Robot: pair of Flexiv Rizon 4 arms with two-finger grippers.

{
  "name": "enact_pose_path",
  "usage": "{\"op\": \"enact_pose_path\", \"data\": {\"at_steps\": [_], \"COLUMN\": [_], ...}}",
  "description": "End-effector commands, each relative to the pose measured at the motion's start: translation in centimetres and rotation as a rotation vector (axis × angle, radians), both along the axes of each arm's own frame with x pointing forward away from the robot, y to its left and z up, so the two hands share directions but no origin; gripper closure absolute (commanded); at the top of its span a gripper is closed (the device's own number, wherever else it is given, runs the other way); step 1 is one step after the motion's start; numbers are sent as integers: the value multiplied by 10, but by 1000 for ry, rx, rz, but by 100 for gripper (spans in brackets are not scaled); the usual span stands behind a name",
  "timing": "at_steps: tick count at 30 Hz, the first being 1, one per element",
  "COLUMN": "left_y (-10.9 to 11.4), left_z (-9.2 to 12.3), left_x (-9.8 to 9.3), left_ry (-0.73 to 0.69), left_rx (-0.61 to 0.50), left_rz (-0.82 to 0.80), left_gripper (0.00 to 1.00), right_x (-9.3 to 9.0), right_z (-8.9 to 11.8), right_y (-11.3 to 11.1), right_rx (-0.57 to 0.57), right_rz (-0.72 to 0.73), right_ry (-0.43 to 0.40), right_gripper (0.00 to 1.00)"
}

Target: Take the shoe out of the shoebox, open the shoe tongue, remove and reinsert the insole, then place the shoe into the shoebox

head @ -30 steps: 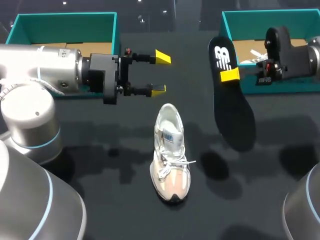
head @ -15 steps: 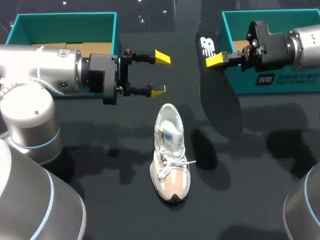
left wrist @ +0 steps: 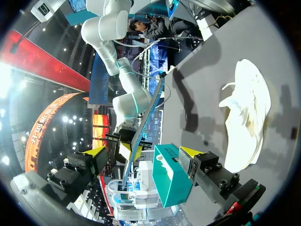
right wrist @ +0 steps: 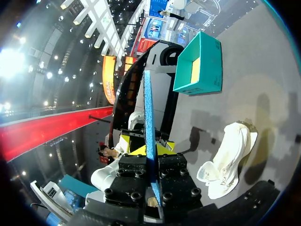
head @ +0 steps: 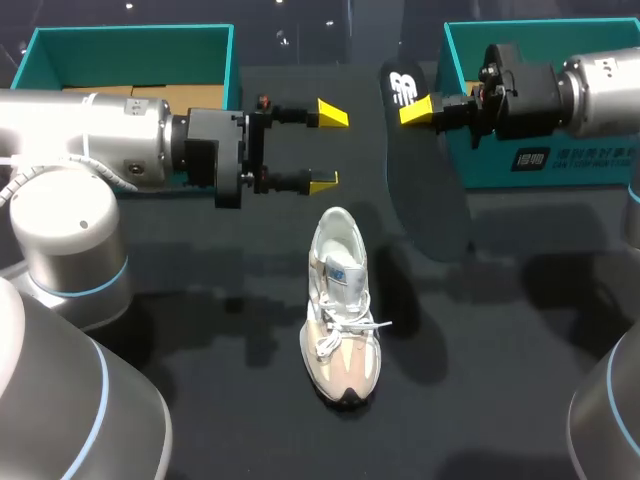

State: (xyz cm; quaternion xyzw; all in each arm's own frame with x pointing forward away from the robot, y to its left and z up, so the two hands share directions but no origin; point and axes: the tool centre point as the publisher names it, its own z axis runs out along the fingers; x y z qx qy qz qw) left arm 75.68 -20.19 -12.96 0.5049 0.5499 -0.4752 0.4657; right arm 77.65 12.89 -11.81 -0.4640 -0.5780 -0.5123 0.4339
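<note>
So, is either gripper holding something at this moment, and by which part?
The right gripper holds the black insole, pinched near its heel end, beside the logo. The left gripper is open and holds nothing.

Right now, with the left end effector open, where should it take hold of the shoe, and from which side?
Probably the heel, clamped across its width from above. The shoe stands upright, heel toward the open left end effector, and that end is narrow. Gripping there leaves the mouth free for the insole.
</note>
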Motion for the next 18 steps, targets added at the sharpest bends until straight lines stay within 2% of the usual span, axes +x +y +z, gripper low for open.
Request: {"op": "enact_pose_path", "data": {"at_steps": [1, 8, 10, 18], "left_y": [-10, -11, -15, -25], "left_z": [0, -1, -3, -7], "left_x": [4, 4, 5, 7], "left_ry": [0, 1, 5, 6], "left_rx": [5, 6, 7, -12], "left_rz": [1, 4, 17, 31], "left_gripper": [0, 0, 0, 0], "right_x": [-1, 1, 5, 14], "right_z": [0, 0, -1, -4], "right_y": [6, 8, 13, 23], "right_rx": [-14, -15, -8, 31], "right_rz": [-3, -7, -8, -62], "right_ry": [10, 16, 74, 179], "right_gripper": [100, 100, 100, 100]}}
